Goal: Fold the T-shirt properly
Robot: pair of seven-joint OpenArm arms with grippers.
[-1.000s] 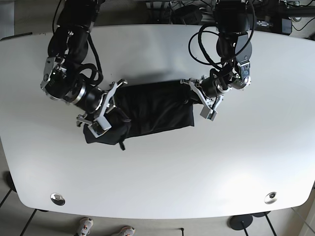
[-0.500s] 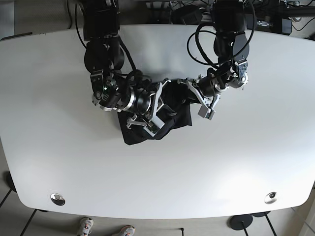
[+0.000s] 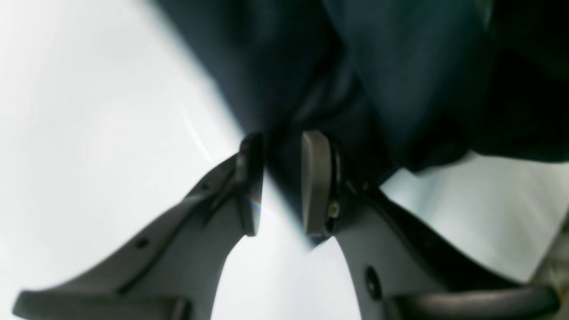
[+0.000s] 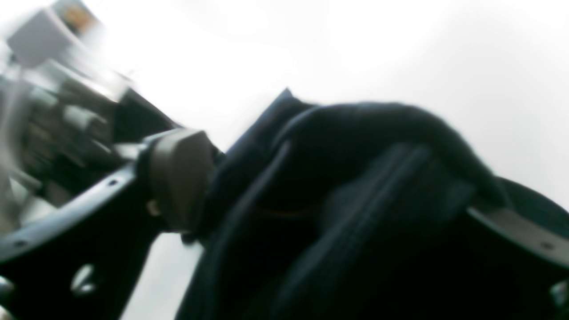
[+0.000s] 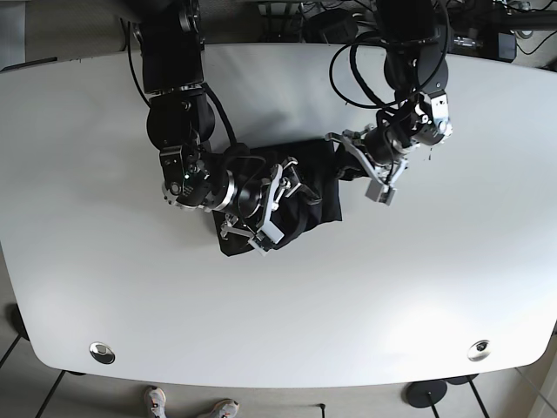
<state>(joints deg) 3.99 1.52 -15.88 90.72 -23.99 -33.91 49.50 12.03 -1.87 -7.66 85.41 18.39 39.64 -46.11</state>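
The black T-shirt (image 5: 315,193) lies bunched in the middle of the white table (image 5: 435,287). My right gripper (image 5: 270,211), on the left in the base view, is opening around a thick fold of the shirt laid over the rest of the cloth. In the right wrist view the cloth (image 4: 355,155) fills the space between the fingers (image 4: 178,178) of the gripper (image 4: 342,195). My left gripper (image 5: 370,174) is at the shirt's right edge. In the left wrist view its pads (image 3: 315,182) stand a little apart with the dark cloth (image 3: 400,66) beyond them, so the gripper (image 3: 282,182) is nearly closed.
Two metal grommets sit near the table's front edge, one left (image 5: 102,352) and one right (image 5: 479,350). Cables and equipment (image 5: 470,35) stand behind the table's back edge. A person's shoes (image 5: 152,401) show below the front edge.
My right gripper has carried the shirt's left end rightward over the rest, so the shirt is now shorter and bunched. My left gripper has shifted slightly right at the shirt's right edge.
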